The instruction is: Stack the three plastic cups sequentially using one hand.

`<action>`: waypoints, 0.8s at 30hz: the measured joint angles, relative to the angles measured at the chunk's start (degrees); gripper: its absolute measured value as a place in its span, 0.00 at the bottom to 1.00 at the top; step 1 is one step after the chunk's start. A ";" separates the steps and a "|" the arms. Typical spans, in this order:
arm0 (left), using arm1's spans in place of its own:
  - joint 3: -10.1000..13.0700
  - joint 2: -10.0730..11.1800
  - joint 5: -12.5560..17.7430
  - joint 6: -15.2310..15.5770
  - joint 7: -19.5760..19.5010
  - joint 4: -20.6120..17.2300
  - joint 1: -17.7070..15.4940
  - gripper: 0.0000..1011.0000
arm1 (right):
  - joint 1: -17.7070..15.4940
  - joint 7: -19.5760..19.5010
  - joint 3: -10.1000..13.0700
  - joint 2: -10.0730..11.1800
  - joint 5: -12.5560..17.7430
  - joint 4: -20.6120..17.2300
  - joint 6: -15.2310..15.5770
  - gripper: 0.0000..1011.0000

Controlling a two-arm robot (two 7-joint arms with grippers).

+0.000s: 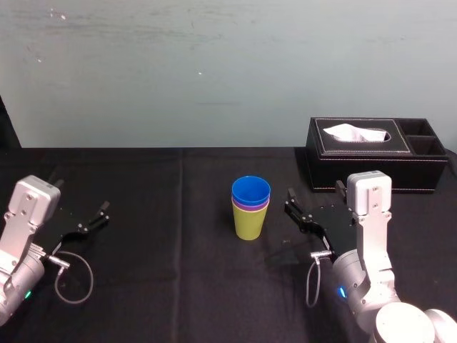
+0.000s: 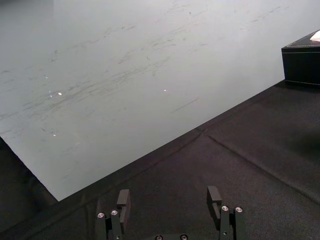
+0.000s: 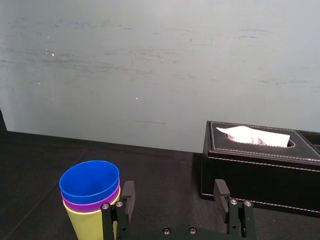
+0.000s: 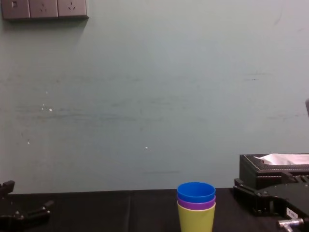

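Hovering your black thin-fingered right gripper (image 3: pixel 174 192) spread, empty, beside stack: blue tapered plastic cup (image 1: pixel 250 191) nesting in purple cup (image 1: pixel 250 206), yellow-green cup (image 1: pixel 248 224) underneath, so likely finished; left gripper (image 2: pixel 169 197) idling spread.

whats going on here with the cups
All three cups are nested together mid-table: the yellow-green cup at the bottom, the purple cup in it, the blue cup on top. The right tool sits open just right of them, holding nothing. The left tool rests open at the far left.
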 joint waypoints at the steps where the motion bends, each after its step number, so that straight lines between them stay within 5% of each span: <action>1: 0.00 0.00 0.00 0.00 0.00 0.00 0.00 0.99 | 0.00 0.00 0.00 0.00 0.00 0.00 0.00 0.99; 24: 0.00 0.00 0.00 0.00 0.00 0.00 0.00 0.99 | 0.00 0.00 0.00 0.00 0.00 0.00 0.00 0.99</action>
